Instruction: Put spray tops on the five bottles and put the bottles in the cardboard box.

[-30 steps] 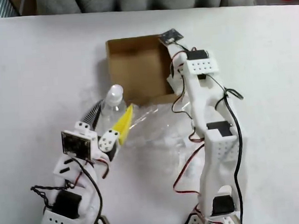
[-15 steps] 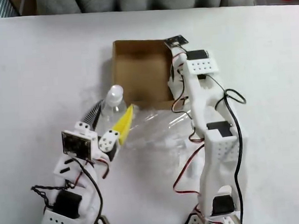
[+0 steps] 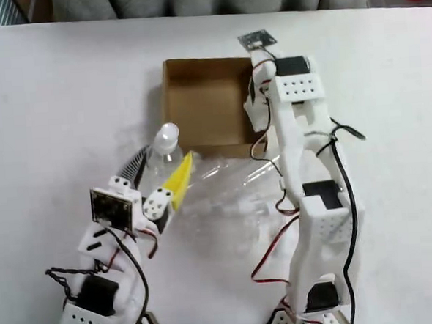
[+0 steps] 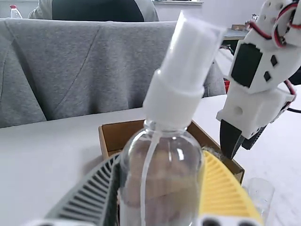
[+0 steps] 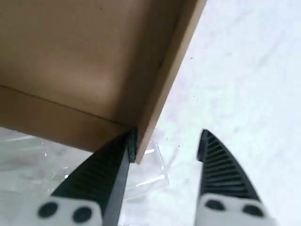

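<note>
Bottle (image 4: 162,172), upright, top (image 4: 186,70) on, clamped in L gripper (image 3: 165,164) just beside box (image 3: 205,107) near corner; R gripper (image 5: 168,136) open, empty, at opposite near corner

The left gripper (image 3: 166,156) is clasping a bottle (image 3: 156,164) wearing a spray top (image 3: 168,134); the cardboard box (image 3: 201,97) is sitting just beyond it, clear bottles (image 3: 233,194) lying beside its yellow finger (image 3: 179,179).

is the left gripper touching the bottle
Touching. In the left wrist view the left gripper clamps the bottle between its grey and yellow fingers, with no gap on either side.
</note>
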Tool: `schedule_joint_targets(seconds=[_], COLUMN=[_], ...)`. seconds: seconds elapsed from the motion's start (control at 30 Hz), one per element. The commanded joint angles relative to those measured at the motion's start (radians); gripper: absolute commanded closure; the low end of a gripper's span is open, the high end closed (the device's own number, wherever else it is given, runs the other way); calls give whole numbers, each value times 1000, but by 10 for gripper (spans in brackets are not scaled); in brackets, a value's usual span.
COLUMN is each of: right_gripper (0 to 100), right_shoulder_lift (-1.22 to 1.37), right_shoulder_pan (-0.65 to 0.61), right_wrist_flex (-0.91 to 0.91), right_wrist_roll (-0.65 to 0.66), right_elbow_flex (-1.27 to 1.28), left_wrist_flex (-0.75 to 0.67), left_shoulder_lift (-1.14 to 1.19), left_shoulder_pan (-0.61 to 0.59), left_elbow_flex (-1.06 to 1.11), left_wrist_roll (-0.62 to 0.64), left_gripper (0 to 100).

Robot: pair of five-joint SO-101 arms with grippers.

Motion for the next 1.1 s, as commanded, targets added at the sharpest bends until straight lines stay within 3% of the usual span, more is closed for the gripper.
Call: schedule_joint_targets(seconds=[0.0, 0.23, 0.47, 0.7, 1.07], right_gripper=[992, 981, 981, 981, 981], right_shoulder_lift=[-107, -193, -401, -679, -1168], right_shoulder_pan=[-12, -16, -21, -82, -383], right_wrist_flex=[99, 220, 174, 15, -406], right_wrist_roll=[-17, -21, -61, -63, -54], right_elbow_flex=[-78, -49, 222, 546, 1099], left_wrist_flex=[-41, 21, -55, -261, -305], left_shoulder_lift=[-18, 53, 529, 903, 944], left_shoulder_pan=[-12, -13, -113, -193, -219], left_elbow_flex=[-23, -126, -361, -445, -450], left_wrist_roll=[-2, 6, 172, 258, 275], left_gripper=[979, 979, 978, 978, 979])
